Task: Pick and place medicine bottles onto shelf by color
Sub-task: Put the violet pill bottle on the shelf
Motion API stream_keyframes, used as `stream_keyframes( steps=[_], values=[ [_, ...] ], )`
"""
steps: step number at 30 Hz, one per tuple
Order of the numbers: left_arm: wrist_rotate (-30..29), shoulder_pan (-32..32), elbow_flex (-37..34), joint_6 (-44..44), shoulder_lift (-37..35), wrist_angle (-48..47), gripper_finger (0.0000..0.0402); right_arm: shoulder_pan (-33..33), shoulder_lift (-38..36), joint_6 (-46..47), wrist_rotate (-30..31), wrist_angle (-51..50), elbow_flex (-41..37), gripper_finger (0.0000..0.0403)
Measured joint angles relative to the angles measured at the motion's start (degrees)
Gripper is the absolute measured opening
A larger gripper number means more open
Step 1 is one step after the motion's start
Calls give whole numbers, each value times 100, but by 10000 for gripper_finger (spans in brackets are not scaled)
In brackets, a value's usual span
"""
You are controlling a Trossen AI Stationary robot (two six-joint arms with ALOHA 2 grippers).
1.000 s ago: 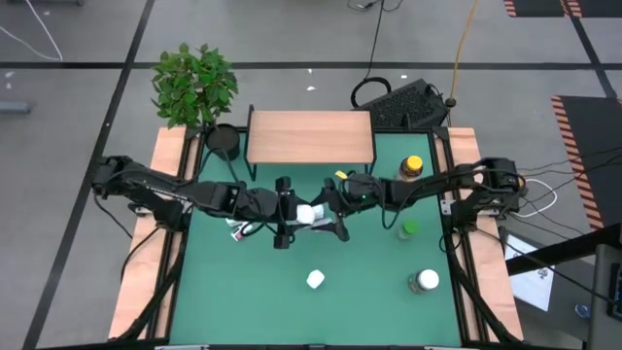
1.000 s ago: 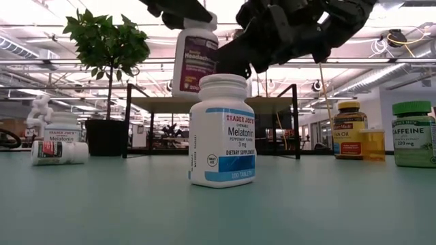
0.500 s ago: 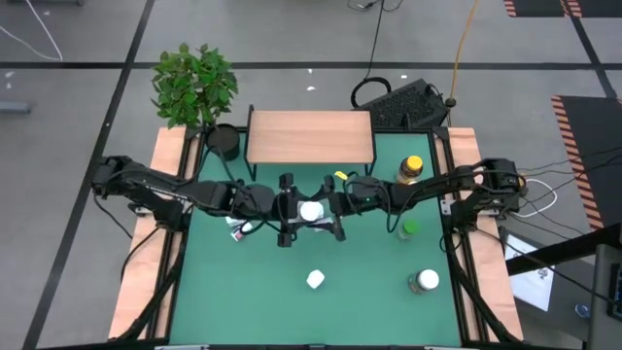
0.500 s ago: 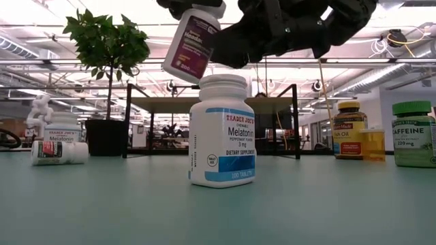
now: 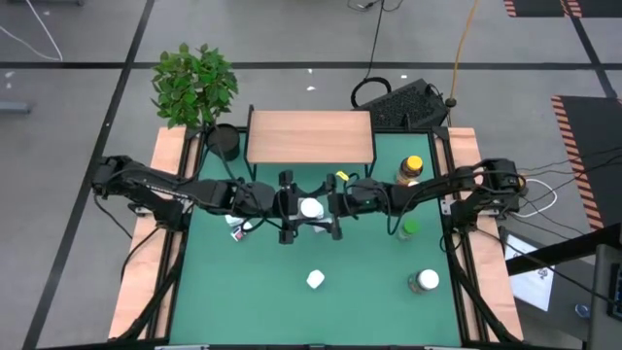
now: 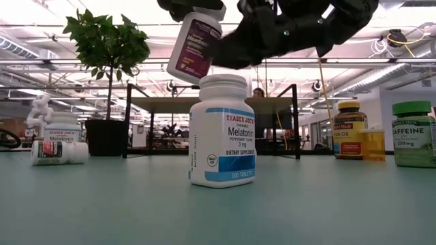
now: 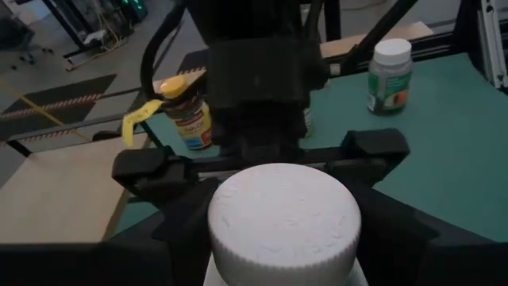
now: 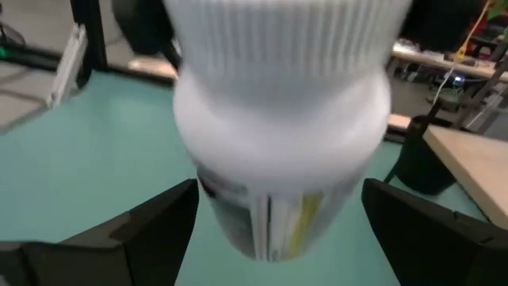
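Observation:
A white-capped medicine bottle with a purple label (image 6: pixel 194 44) hangs tilted in mid-air over the table's middle; it also shows in the high view (image 5: pixel 311 208). My left gripper (image 5: pixel 289 208) is shut on it from the table's left. My right gripper (image 5: pixel 334 207) is open, level with the bottle from the right, its fingers (image 8: pixel 159 226) standing on either side of the bottle's body (image 8: pixel 278 183); I cannot tell whether they touch it. The wood-topped shelf (image 5: pixel 311 136) stands at the far edge. My left gripper pinches the bottle at its white cap (image 7: pixel 282 210) between its two fingers, which come roughly level from the table's left. The bottle is lifted clear and hangs tilted, cap (image 6: pixel 208 13) up, base toward the table's left.
A Melatonin bottle (image 6: pixel 221 129) stands near the front (image 5: pixel 315 280). An amber yellow-capped bottle (image 5: pixel 412 167), a green one (image 5: pixel 409 229) and a white-capped one (image 5: pixel 424 282) stand at the right. Bottles stand and lie at the left (image 6: pixel 58 151). A potted plant (image 5: pixel 224 141) stands beside the shelf.
The held bottle has tipped from upright to tilted, its base swinging toward the table's left while its cap stays in my left gripper. My right gripper has opened a little wider beside the bottle.

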Motion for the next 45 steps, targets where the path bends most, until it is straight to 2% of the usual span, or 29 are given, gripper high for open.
stream_keyframes(
  steps=[6,10,13,18,22,26,32,38,45],
  values=[
    [19,-13,0,-136,0,-39,238,-46,-442,-263,0,-685,0,350],
    [35,-13,0,-155,0,-57,247,-58,-939,-478,2,-1069,-92,350],
    [39,-15,0,-161,2,-48,249,-138,-1333,-579,-5,-981,-440,350],
    [39,-13,0,-181,2,40,238,-461,-1727,-513,-18,4,-1227,350],
    [41,4,2,-39,112,368,241,-603,-1657,-438,-458,1026,-1747,350],
    [59,34,1,254,327,803,253,-563,-1483,-829,-445,1702,-1989,349],
    [60,138,-4,366,537,1090,237,-546,-1274,-55,-461,2197,-2002,342],
    [60,190,-2,510,522,1576,252,-532,-824,250,-778,2311,-1903,351],
    [169,219,-2,695,520,1801,237,-380,-362,55,-771,2619,-1497,355]
  ],
)
